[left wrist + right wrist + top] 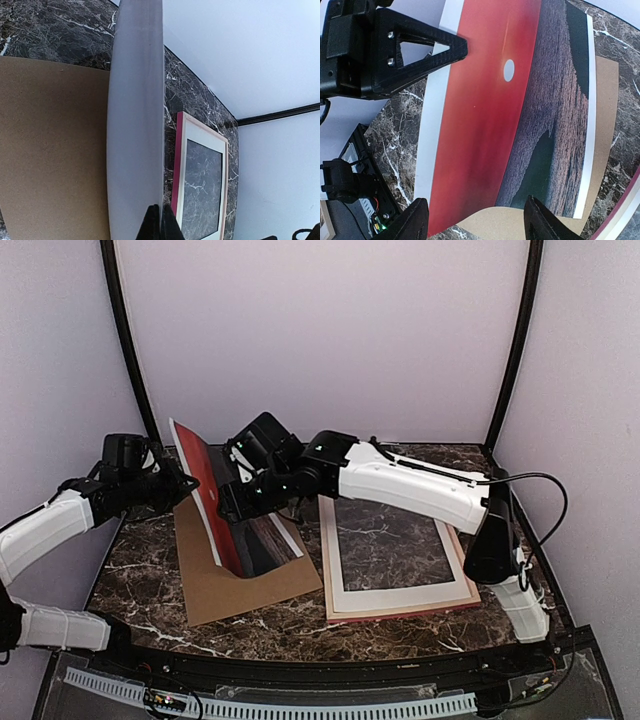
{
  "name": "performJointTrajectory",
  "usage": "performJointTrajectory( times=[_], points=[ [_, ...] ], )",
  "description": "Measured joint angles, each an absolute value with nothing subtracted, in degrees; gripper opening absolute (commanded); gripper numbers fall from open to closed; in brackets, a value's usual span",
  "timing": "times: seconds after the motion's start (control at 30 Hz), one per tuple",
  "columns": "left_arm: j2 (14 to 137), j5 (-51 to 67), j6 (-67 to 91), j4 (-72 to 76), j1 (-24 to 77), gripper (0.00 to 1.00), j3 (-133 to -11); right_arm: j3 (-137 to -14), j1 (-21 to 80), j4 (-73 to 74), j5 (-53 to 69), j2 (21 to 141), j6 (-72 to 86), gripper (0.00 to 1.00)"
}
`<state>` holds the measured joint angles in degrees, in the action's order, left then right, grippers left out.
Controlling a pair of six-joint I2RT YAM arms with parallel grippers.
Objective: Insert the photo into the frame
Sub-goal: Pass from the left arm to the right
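Where the left gripper (160,222) pinches its white edge with tight fingers, the big red sunset paper photo (490,125) stands bent up. It looks light and floppy, so I'd hold the edges. The right gripper (476,214) has its fingers spread just before the picture. To the right of them lies the thin pink wooden frame (177,165).

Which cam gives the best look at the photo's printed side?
Right wrist: the photo fills the view, with red sky, white sun, dark land and white border all plain. Top external shows it small and curled up, partly behind the right arm. Left wrist sees only its blank grey back.
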<state>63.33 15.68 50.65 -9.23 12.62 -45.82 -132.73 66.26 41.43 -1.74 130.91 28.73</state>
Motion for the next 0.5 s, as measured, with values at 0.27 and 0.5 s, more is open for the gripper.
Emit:
performJointTrajectory(
  times=[0.27,0.5],
  points=[
    [65.76,10.33,52.77,-8.36,17.98,0.0,-47.81,-133.67,68.31,42.11,-3.44,130.91,27.7,0.65],
    [67.81,7.16,54.35,-7.92,21.74,0.0,-48.82,-133.71,69.08,42.15,-4.27,131.15,27.27,0.61]
  ],
)
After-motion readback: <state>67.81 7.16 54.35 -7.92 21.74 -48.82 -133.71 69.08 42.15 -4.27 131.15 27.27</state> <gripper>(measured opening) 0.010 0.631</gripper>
